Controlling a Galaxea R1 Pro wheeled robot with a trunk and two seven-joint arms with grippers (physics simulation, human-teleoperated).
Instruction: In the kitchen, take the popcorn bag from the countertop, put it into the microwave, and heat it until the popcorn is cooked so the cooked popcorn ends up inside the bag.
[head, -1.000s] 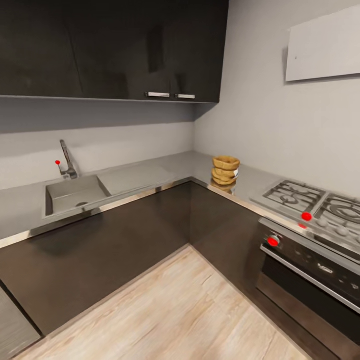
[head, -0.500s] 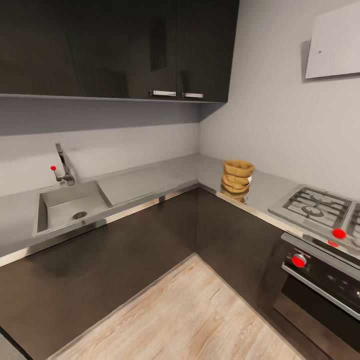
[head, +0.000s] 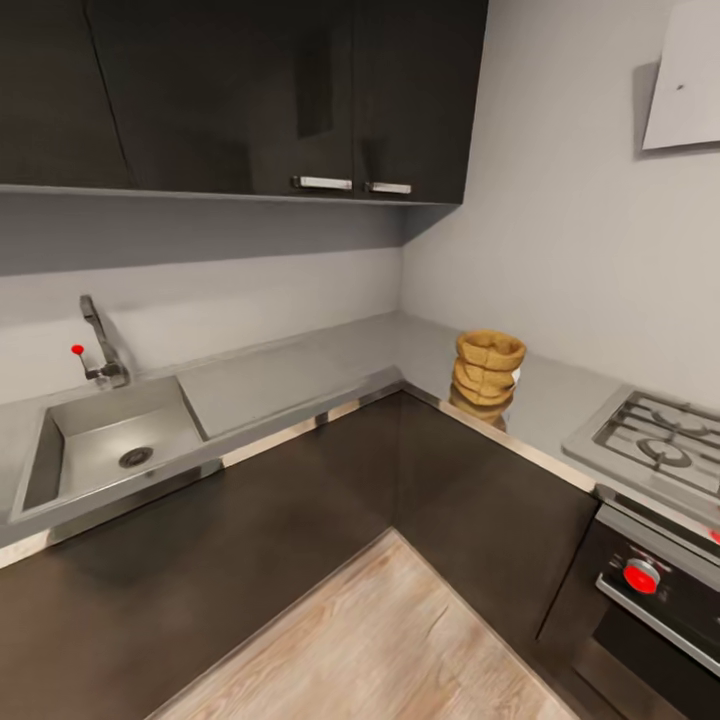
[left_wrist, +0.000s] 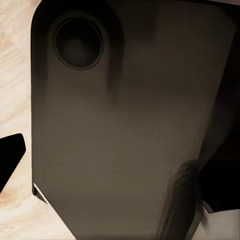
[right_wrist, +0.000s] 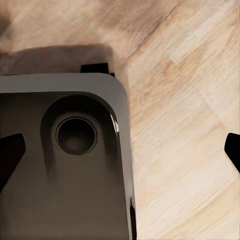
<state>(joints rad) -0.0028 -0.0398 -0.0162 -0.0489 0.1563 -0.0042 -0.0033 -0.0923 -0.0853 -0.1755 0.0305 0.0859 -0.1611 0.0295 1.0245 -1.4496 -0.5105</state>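
Observation:
The tan-yellow popcorn bag stands upright, mouth up, on the grey countertop, on its right-hand leg just past the inner corner. The microwave is out of view. In the left wrist view my left gripper hangs over my own dark base, with one black fingertip at the picture's edge and nothing between the fingers. In the right wrist view my right gripper is open above the base and the wooden floor, with its fingertips far apart and empty.
A steel sink with a faucet is set in the counter's left leg. A gas hob and a built-in oven with a red knob sit at the right. Dark wall cabinets hang above. Wooden floor lies before the corner.
The whole head view has shifted: the camera moved nearer to the counter corner and turned, so the sink slid left and the hob toward the right edge. The bag itself has not moved.

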